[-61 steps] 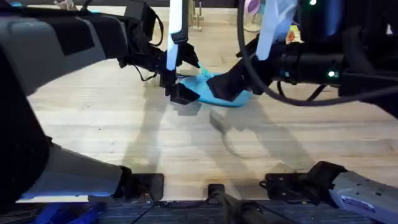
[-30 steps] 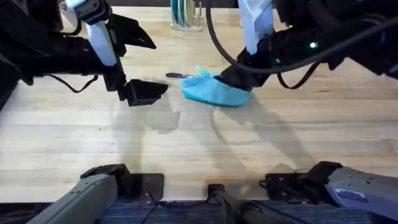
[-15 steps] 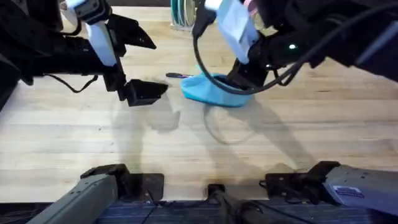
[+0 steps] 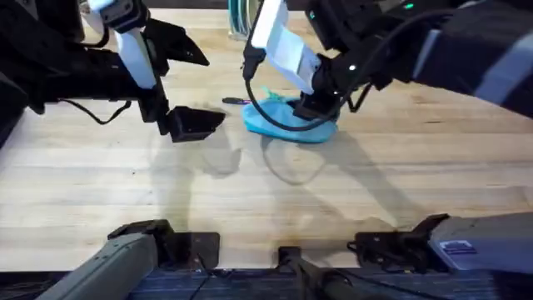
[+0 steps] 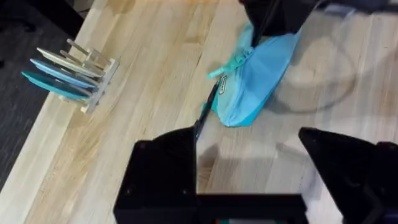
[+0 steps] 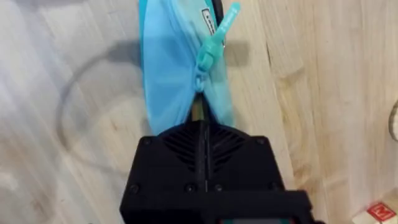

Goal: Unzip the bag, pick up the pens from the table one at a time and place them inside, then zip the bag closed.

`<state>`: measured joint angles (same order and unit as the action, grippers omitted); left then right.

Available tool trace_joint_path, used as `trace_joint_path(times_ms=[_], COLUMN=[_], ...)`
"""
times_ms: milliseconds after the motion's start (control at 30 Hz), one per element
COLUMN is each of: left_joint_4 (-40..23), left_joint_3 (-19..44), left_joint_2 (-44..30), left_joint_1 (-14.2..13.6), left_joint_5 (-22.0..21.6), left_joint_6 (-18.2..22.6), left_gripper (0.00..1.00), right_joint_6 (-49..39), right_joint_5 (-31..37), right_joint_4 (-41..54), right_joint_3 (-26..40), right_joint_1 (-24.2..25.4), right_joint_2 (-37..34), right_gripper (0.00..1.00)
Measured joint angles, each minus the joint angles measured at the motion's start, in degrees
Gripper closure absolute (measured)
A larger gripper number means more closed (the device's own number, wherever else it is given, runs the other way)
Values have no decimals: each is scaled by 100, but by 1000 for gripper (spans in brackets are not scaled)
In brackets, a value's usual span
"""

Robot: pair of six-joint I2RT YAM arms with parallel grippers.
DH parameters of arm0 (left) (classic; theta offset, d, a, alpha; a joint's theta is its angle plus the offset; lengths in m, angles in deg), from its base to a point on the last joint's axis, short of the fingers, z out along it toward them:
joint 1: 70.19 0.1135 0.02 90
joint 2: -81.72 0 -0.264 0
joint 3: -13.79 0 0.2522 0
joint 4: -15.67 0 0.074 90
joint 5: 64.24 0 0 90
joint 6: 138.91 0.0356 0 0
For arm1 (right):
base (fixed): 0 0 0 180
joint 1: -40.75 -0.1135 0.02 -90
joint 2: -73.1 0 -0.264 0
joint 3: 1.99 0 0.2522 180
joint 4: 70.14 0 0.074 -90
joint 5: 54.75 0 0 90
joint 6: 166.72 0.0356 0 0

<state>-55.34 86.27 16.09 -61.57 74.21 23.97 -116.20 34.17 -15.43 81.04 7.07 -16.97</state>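
The bag (image 4: pixel 287 122) lies crosswise; right claw (image 4: pixel 312 108) shut with its tips in the opening, left claw (image 5: pixel 249 180) wide.

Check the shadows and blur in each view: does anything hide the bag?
Overhead: both arms loom dark and soft-edged near the lens, casting faint grey shadows on the table; the right gripper covers part of the bag. Left wrist: the bag is fairly sharp, its own black fingers blurred. Right wrist: the gripper body blocks the bag's near end; a curved cable shadow lies beside it.
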Motion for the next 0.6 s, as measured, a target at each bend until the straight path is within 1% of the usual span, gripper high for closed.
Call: trace_joint_path(times_ms=[233, 400, 467, 567, 600], left_joint_4=[0, 0, 0, 0, 0], left_joint_3=[0, 0, 0, 0, 0], left_joint_2=[0, 0, 0, 0, 0], left_joint_1=[0, 0, 0, 0, 0], left_joint_5=[0, 0, 0, 0, 0], left_joint_6=[0, 2, 2, 0, 0], left_gripper=[7, 6, 7, 7, 7], right_joint_6=[-28, -42, -44, -43, -42], right_joint_5=[1, 3, 10, 23, 24], right_joint_4=[-231, -263, -269, -269, -271], right_joint_3=[0, 0, 0, 0, 0], right_joint_1=[7, 12, 14, 16, 18], right_joint_2=[-404, -455, -455, -455, -455], right_gripper=[971, 961, 713, 270, 138])
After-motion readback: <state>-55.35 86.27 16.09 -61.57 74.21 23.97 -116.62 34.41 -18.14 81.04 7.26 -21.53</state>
